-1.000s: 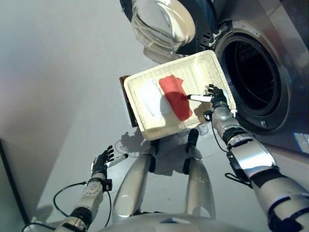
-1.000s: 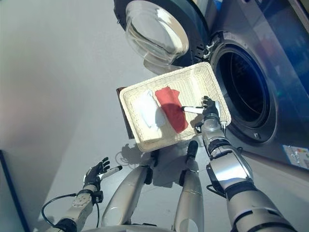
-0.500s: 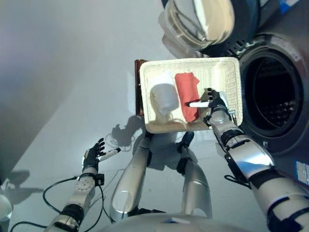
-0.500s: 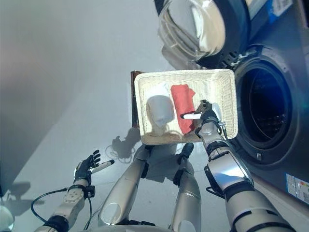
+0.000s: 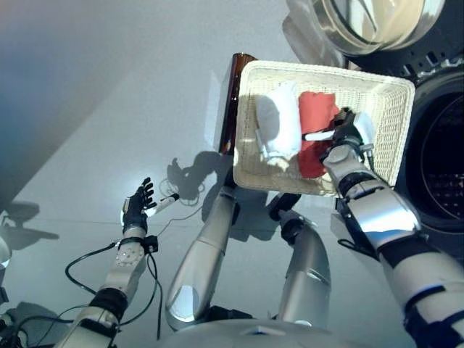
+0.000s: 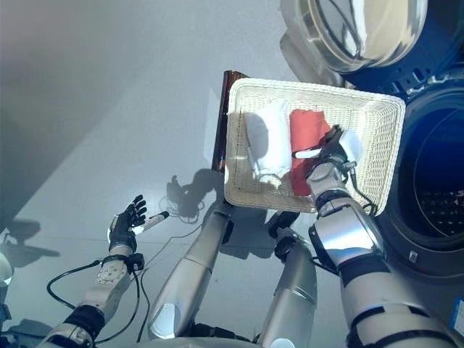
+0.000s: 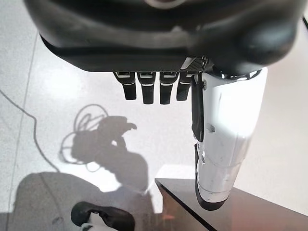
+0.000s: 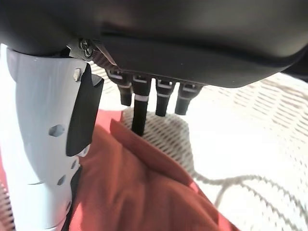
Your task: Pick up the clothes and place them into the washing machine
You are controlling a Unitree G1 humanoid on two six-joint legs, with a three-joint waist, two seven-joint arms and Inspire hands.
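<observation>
A white wicker basket (image 5: 326, 70) holds a rolled white cloth (image 5: 279, 127) and a red cloth (image 5: 317, 119) side by side. My right hand (image 5: 346, 132) is inside the basket at the red cloth's right edge, open. Its white-covered thumb (image 8: 43, 144) lies straight over the red cloth (image 8: 144, 192), and one fingertip touches the cloth's edge. Nothing is pinched. My left hand (image 5: 136, 206) hangs low at the left over the floor, open and empty, its fingers (image 7: 154, 89) straight. The washing machine's dark drum opening (image 5: 449, 167) is just right of the basket.
The basket rests on a dark brown stand (image 5: 233, 94) that juts out on its left side. The washer's round glass door (image 5: 377, 18) stands swung open beyond the basket. Grey floor spreads to the left.
The whole view has swung, so the basket and washer now sit further right, the basket slightly higher and the washer's drum lower. My right hand stays at the red cloth in the basket. The left hand stays open.
</observation>
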